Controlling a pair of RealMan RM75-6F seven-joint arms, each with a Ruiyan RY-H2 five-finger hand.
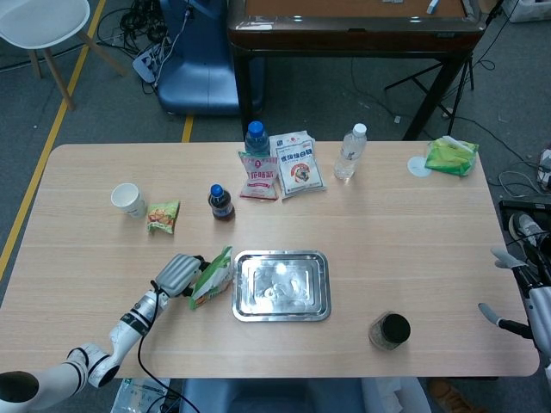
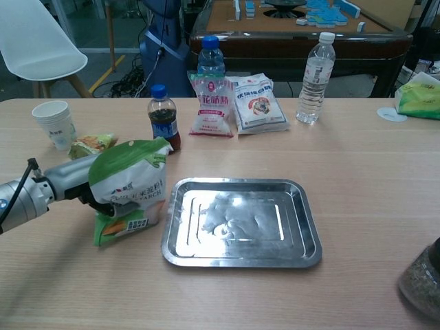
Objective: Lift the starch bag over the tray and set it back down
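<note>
Starch bag (image 2: 127,189), glossy crinkled plastic, stands upright on wood-grain worktop (image 2: 357,165), gripped by left hand (image 2: 72,180), beside rectangular steel tray (image 2: 242,221).

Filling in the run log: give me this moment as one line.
left hand: holds starch bag | bag: upright on table, left of tray | tray: empty | right hand: open at table edge

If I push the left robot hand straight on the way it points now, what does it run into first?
The left robot hand already grips the starch bag, so the bag leads. Pushed on toward the robot's right, the bag would probably meet the near rim of the metal tray first; depth is uncertain.
</note>
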